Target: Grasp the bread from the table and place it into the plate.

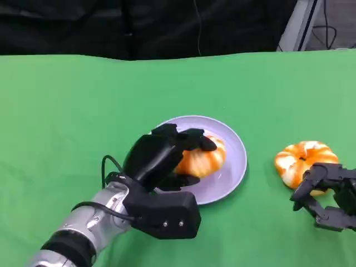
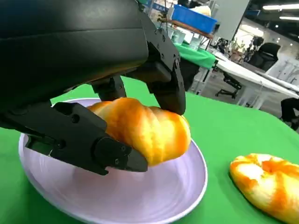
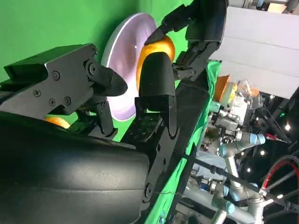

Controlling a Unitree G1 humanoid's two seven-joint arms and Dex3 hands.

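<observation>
**Bread held over the plate**

The left hand (image 1: 167, 156) holds a bread (image 1: 204, 157). Its black fingers (image 2: 166, 74) wrap around the bread from both sides. The bread is orange and white, with puffy bumps. It sits over the plate (image 1: 236, 161), and in the left wrist view it is over the far part of the plate. I cannot tell if it touches the plate yet.

The plate is round and pale purple. It lies flat on the table (image 1: 67, 111), just in front of the silver left arm (image 1: 83, 228).

The right hand (image 1: 328, 194) is at the right side of the table. Its fingers are bent and a little apart, with nothing in them. They hang in the air near a second bread (image 1: 303, 158), clear of it. This second bread lies on the table, well apart from the plate.

The table has a bright green cloth on it. The cloth is smooth. Behind the table there is a dark wall or curtain (image 1: 139, 25). In the left wrist view the room is big, with white tables (image 2: 247, 74), black chairs (image 2: 264, 51) and a blue box (image 2: 191, 18) far away.
</observation>
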